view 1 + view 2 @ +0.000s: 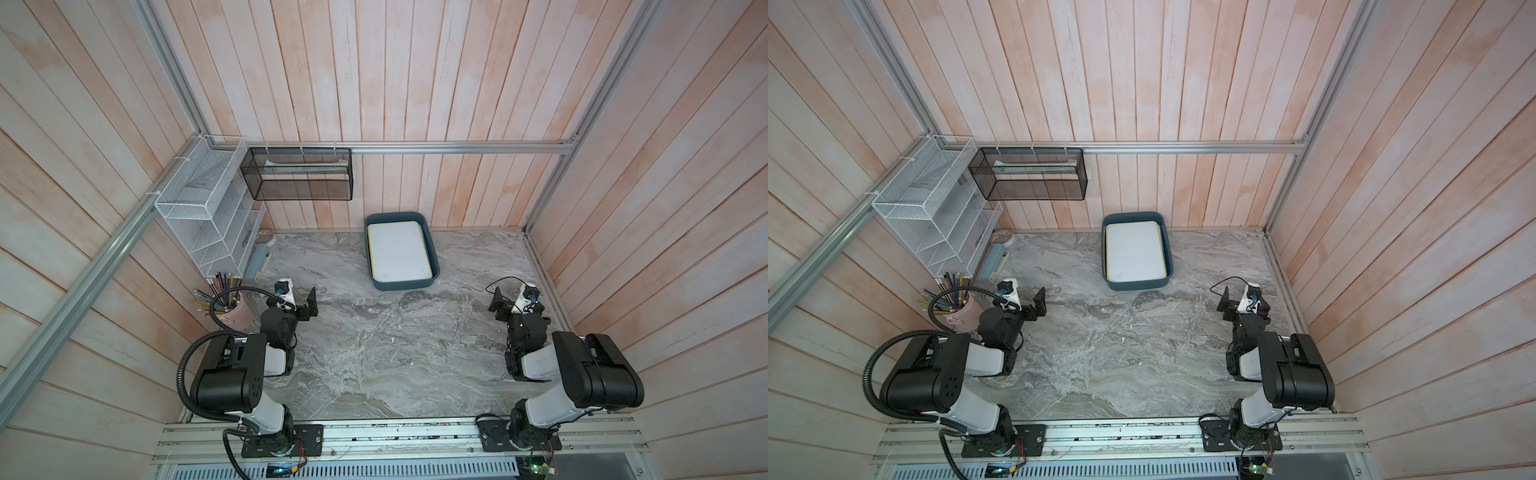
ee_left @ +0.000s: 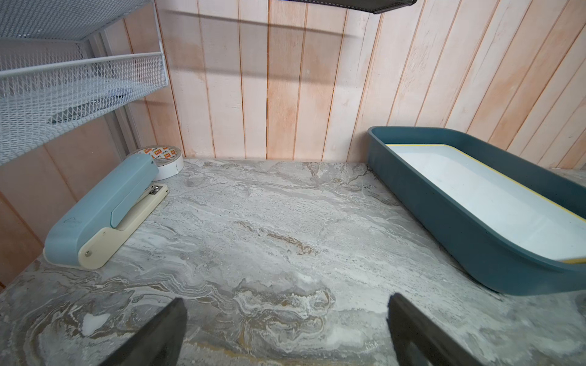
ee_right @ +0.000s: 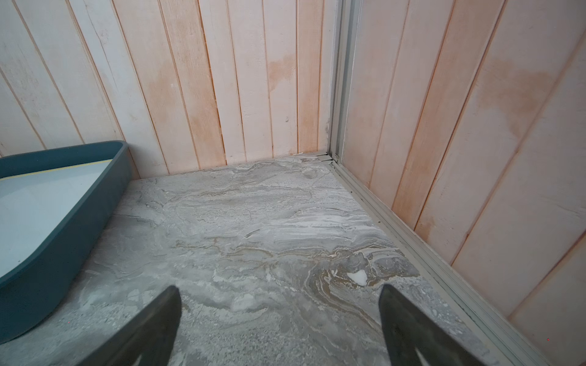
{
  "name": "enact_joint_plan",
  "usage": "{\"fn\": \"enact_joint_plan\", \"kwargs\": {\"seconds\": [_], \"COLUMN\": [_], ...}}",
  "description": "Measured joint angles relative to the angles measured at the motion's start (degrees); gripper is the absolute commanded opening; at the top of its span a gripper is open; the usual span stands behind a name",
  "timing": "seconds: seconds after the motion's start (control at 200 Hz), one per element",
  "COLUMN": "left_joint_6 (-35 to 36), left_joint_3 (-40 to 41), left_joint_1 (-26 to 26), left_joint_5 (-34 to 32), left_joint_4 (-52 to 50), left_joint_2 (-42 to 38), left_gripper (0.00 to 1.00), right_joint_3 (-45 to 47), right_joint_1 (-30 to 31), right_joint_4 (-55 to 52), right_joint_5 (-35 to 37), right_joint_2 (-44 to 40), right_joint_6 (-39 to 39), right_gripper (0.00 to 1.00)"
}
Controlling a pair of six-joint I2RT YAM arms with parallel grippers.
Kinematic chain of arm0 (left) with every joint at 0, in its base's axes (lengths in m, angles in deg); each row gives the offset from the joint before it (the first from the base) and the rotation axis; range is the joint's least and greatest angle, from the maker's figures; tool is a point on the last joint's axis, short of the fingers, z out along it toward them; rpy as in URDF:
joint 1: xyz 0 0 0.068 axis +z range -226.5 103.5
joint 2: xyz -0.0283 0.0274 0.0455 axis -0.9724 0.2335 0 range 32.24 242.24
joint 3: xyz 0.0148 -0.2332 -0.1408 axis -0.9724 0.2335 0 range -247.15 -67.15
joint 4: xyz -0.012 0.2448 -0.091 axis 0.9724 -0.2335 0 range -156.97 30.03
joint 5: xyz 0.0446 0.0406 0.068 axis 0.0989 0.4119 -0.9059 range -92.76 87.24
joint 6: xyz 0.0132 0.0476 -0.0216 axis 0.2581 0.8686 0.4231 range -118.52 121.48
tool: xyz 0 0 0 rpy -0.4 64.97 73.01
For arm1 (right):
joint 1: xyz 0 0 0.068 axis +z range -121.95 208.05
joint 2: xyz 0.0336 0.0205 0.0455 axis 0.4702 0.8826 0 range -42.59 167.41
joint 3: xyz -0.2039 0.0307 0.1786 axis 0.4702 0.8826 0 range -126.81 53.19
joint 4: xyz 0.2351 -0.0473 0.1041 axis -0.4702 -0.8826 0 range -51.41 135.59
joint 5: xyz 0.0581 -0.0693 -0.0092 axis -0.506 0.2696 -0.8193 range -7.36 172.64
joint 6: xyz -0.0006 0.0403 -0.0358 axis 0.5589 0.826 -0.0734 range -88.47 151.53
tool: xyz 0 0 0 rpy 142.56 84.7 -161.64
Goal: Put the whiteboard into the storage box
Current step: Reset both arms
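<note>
The dark teal storage box (image 1: pixel 405 285) (image 1: pixel 1138 285) stands at the back of the marble table, against the wall. The whiteboard (image 1: pixel 400 251) (image 1: pixel 1136 252), white with a thin yellow edge, lies flat inside it. My left gripper (image 1: pixel 311 300) (image 2: pixel 287 299) hovers low at the left, short of the box, open with nothing between its fingers. My right gripper (image 1: pixel 496 304) (image 3: pixel 279 288) sits at the right, also open and holding nothing. The left wrist view shows the box wall (image 2: pixel 444 228) and the board (image 2: pixel 475 196). The right wrist view shows the box (image 3: pixel 79 228) and the board (image 3: pixel 38 202) beside bare table.
A white wire rack (image 1: pixel 203 208) and a black mesh basket (image 1: pixel 299 174) hang on the back-left walls. Below the rack lie a light blue stapler (image 2: pixel 101 209) and a tape roll (image 2: pixel 168 161). A pink cup of pencils (image 1: pixel 237 309) stands beside the left arm.
</note>
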Motion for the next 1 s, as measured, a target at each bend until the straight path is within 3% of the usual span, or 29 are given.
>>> {"fn": "enact_joint_plan", "kwargs": {"seconds": [0.89,1.0], "left_joint_6": [0.2,1.7], "left_joint_3": [0.0,1.3], "left_joint_1": [0.0,0.2], "left_joint_5": [0.1,4.7], "left_joint_4": [-0.8,1.5], "left_joint_2": [0.0,-0.1], "left_gripper": [1.00,1.00], "right_joint_3": [-0.2,-0.2], "right_joint_1": [0.4,-1.2], "right_joint_4": [-0.8,-0.3], "right_joint_5": [-1.1,-9.8], "right_joint_2": [0.0,0.0], "right_joint_6": [-1.2,-2.5], "right_gripper": [0.98,0.98]}}
